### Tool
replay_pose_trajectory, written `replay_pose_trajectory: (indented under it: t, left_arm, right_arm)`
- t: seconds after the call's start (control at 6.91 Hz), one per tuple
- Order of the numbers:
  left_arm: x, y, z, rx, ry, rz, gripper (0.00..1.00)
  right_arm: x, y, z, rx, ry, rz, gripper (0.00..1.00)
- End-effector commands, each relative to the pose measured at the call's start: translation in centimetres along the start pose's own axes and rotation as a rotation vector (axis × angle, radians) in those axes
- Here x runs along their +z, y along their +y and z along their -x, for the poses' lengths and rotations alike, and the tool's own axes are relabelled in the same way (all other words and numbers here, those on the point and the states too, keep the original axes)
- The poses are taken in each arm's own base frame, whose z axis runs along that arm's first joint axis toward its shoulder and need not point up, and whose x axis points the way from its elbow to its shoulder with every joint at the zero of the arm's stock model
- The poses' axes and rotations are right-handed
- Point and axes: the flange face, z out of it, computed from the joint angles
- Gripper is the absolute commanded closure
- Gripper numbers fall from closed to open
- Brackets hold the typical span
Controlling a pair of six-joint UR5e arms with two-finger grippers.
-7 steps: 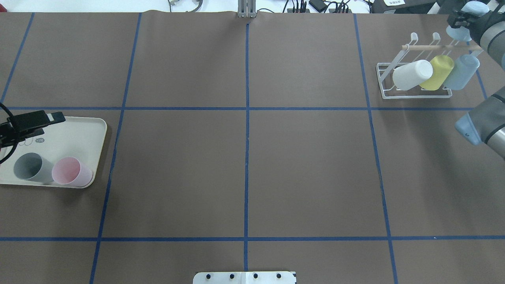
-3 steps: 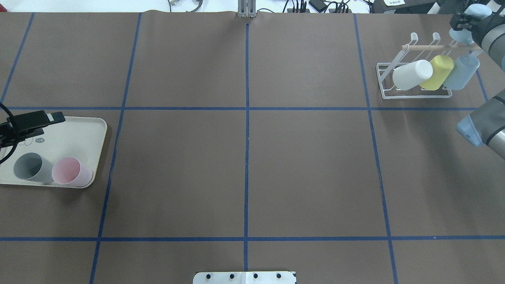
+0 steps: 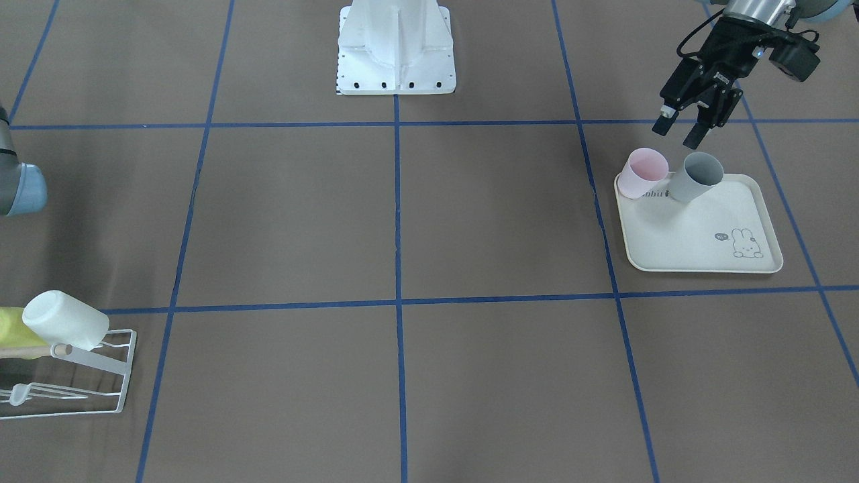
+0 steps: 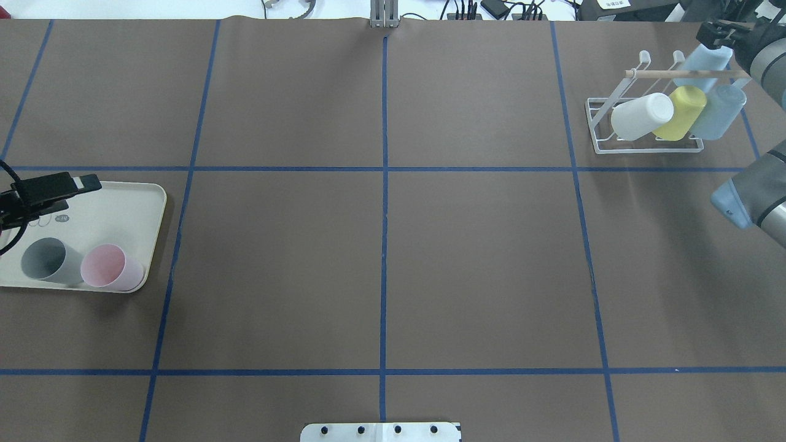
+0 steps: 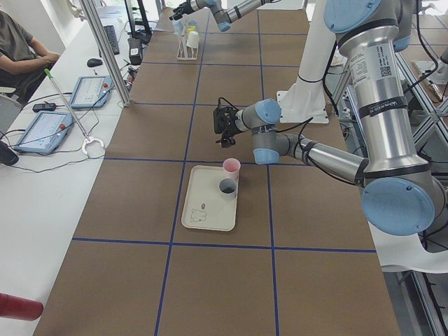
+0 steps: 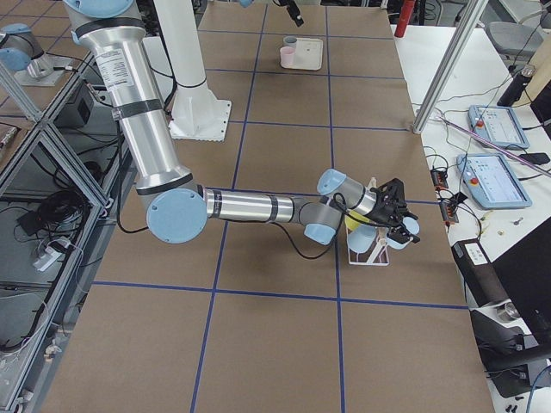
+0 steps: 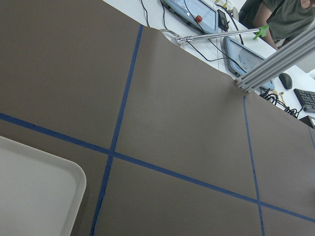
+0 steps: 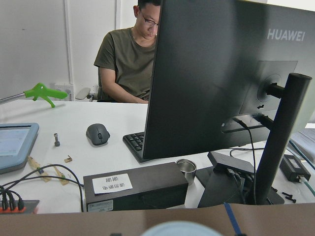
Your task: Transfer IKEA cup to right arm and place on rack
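The IKEA cup, pale blue (image 4: 703,64), leans tilted on the back row of the white wire rack (image 4: 599,132), under its wooden dowel. My right gripper (image 4: 715,32) is at the cup's upper end; I cannot tell whether its jaws still clasp it. The right wrist view shows only a pale blue rim (image 8: 179,229) at the bottom edge. My left gripper (image 3: 679,133) hangs open and holds nothing, just behind a pink cup (image 3: 644,173) and a grey cup (image 3: 698,176) on the cream rabbit-print tray (image 3: 698,235).
White (image 4: 642,116), yellow (image 4: 681,113) and pale blue (image 4: 721,110) cups fill the rack's front row. The right arm's elbow (image 4: 749,196) juts in at the right edge. The robot base (image 3: 396,47) stands at the middle of the table's edge. A person (image 8: 130,54) sits at a desk beyond the table.
The pale blue cup at the right gripper has tipped from a short, end-on look to lying long and tilted on the rack's back row. The left arm has not moved.
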Motion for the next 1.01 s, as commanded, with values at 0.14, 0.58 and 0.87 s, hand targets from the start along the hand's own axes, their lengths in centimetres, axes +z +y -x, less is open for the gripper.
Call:
replay_pose_trajectory:
  t: [0.14,0.58,0.87]
  left_arm:
    - [0.0,0.0,0.3,0.002,-0.009,0.002,0.00]
    - [0.4,0.8,2.6,0.133,-0.132,0.086,0.00]
    - [-0.7,2.4,8.7,0.319,-0.232,0.239,0.00]
  right_arm:
    - [-0.7,-1.5,0.2,0.006,-0.056,-0.016,0.00]
    - [-3.8,-10.3,-4.8,0.078,-0.239,0.090,0.00]
    - [-7.1,-15.8,-6.8,0.125,-0.341,0.219,0.00]
